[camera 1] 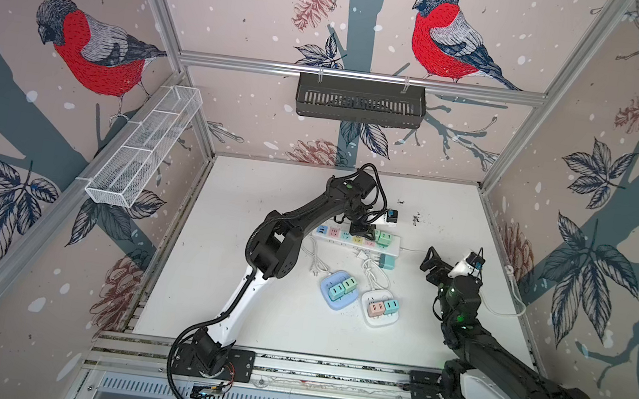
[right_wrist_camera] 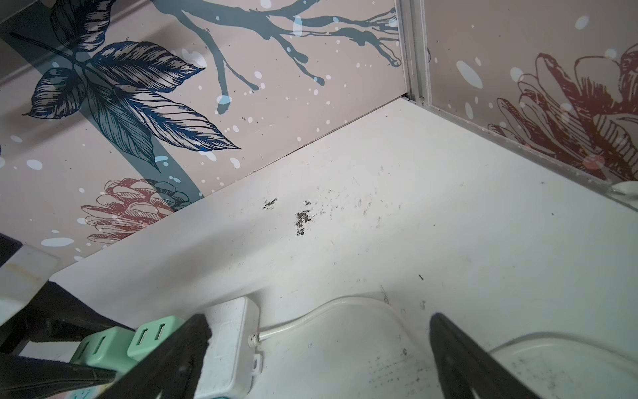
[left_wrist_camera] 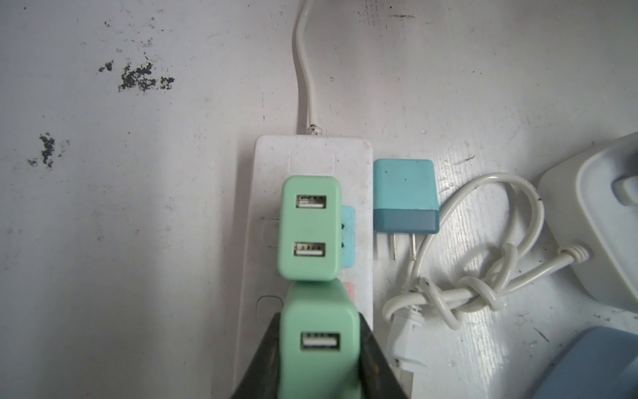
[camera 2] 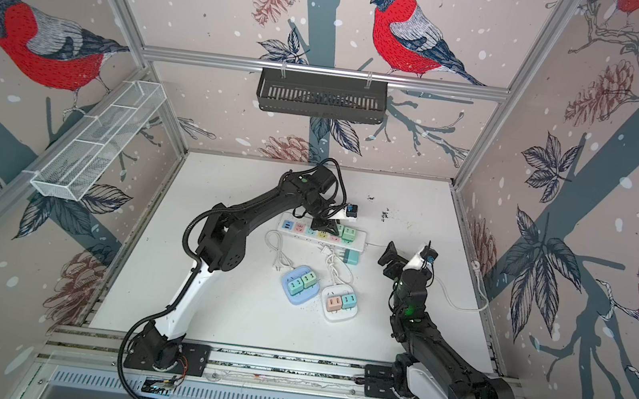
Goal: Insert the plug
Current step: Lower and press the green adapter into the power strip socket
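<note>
While clenching the green plug [left_wrist_camera: 319, 366] in the left gripper [left_wrist_camera: 319, 321], holds it directly over the power strip [left_wrist_camera: 310, 152], butted against the seated plug [left_wrist_camera: 309, 228] on the side away from the strip's cord end. Cannot tell prongs in or out of the slots; hidden under the plug body.

Could go in skewed if pressed without lining up: bent prongs, or a jam against the seated plug. Could also shove the unpinned strip sideways under an off-centre push. No help from the right gripper [right_wrist_camera: 320, 319]: spread wide, empty, just off the strip's cord end. Might snag the knotted cord [left_wrist_camera: 462, 293] or nudge the loose teal plug [left_wrist_camera: 405, 193], both lying just beside the strip.

Holders next. Well behind the strip, hung on the back rail: black basket [camera 1: 360, 101], nothing made out inside. Far off the strip's left end, on the side wall: wire basket [camera 1: 144, 148], likewise seemingly bare. Nearer the robot than the strip: blue socket base [camera 1: 333, 305] carrying two greenish plugs [camera 1: 341, 289]; just beside that, white socket base [camera 1: 379, 321] carrying a pink plug [camera 1: 375, 308] and a blue-green plug [camera 1: 391, 305].
</note>
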Controlling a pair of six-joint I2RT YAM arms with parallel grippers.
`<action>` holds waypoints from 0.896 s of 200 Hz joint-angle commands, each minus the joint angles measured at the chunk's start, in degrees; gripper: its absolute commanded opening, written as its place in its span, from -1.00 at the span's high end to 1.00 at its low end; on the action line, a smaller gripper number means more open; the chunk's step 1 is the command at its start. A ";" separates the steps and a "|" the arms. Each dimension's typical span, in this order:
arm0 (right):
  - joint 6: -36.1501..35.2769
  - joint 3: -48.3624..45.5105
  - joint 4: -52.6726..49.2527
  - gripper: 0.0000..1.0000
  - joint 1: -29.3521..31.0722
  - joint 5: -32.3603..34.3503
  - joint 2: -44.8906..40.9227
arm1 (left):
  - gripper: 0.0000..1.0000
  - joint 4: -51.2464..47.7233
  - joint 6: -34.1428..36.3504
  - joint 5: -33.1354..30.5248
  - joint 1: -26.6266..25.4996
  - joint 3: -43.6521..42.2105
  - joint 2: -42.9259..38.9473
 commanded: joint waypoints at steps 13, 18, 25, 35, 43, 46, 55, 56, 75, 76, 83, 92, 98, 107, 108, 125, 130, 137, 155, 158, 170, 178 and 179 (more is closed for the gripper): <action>-0.08 -0.03 0.41 -0.98 0.19 0.58 -0.26 | 1.00 -2.67 -0.11 -3.52 -0.12 -0.08 0.95; -0.08 -0.16 0.34 -0.98 0.19 0.58 -0.24 | 1.00 -2.76 -0.12 -3.75 -0.09 -0.12 0.95; -0.08 -0.14 0.40 -0.99 0.18 0.58 -0.35 | 1.00 -2.92 -0.11 -4.02 -0.12 -0.06 0.96; 0.03 -0.19 0.39 -0.99 0.19 0.67 -0.44 | 1.00 -3.04 -0.12 -4.42 -0.09 -0.10 0.87; -0.06 -0.24 0.32 -0.99 0.19 0.71 -0.51 | 1.00 -3.21 -0.14 -4.68 -0.05 -0.10 0.77; 0.02 -0.22 0.32 -0.99 0.19 0.68 -0.53 | 1.00 -3.31 -0.15 -4.73 -0.08 -0.07 0.78; 0.01 -0.24 0.39 -0.99 0.19 0.75 -0.53 | 1.00 -3.44 -0.12 -5.09 -0.12 -0.12 0.69; 0.01 -0.26 0.36 -0.99 0.19 0.75 -0.53 | 1.00 -3.46 -0.12 -5.14 -0.12 -0.09 0.69; 0.01 -0.20 0.33 -0.98 0.19 0.77 -0.53 | 1.00 -3.83 -0.33 -5.88 -0.12 -0.07 0.52; 0.01 -0.24 0.32 -0.98 0.19 0.76 -0.57 | 1.00 -3.83 -0.35 -5.89 -0.12 -0.11 0.51; 0.07 -0.20 0.34 -0.99 0.19 0.76 -0.57 | 1.00 -3.84 -0.47 -5.99 -0.12 -0.06 0.43; 0.06 -0.36 0.32 -0.99 0.19 0.80 -0.62 | 1.00 -4.01 -0.38 -5.83 -0.12 -0.08 0.51; 0.01 -0.37 0.33 -0.98 0.19 0.88 -0.62 | 1.00 -4.02 -0.37 -5.83 -0.07 -0.12 0.60; 0.04 -0.36 0.38 -0.98 0.28 0.85 -0.68 | 1.00 -4.09 -0.28 -5.71 -0.11 -0.07 0.60; 0.03 -0.36 0.39 -0.98 0.28 0.85 -0.69 | 1.00 -4.10 -0.29 -5.63 -0.11 -0.11 0.60; 0.01 -0.42 0.41 -0.99 0.28 0.89 -0.87 | 1.00 -4.27 -0.09 -5.07 -0.10 -0.06 0.84; 0.10 -0.46 0.41 -0.99 0.28 0.97 -0.88 | 1.00 -4.27 -0.09 -4.95 -0.10 -0.14 0.94; 0.12 -0.46 0.33 -0.99 0.28 0.94 -0.91 | 1.00 -4.19 -0.12 -4.69 -0.11 -0.10 1.12; 0.16 -0.54 0.41 -0.98 0.28 1.03 -1.01 | 1.00 -4.32 -0.46 -3.80 -0.12 -0.08 1.65; 0.10 -0.54 0.36 -0.99 0.28 1.02 -0.97 | 1.00 -4.39 -0.53 -3.60 -0.12 -0.13 1.76; 0.01 -0.46 0.41 -0.99 0.28 1.02 -0.94 | 1.00 -4.75 -1.06 -2.85 -0.12 -0.14 2.03; 0.07 -0.46 0.26 -0.99 0.36 1.11 -0.84 | 1.00 -5.28 -1.16 -2.24 -0.12 -0.06 2.14; 0.04 -0.46 0.29 -0.99 0.36 1.11 -0.86 | 1.00 -5.35 -1.17 -2.18 -0.12 -0.10 2.12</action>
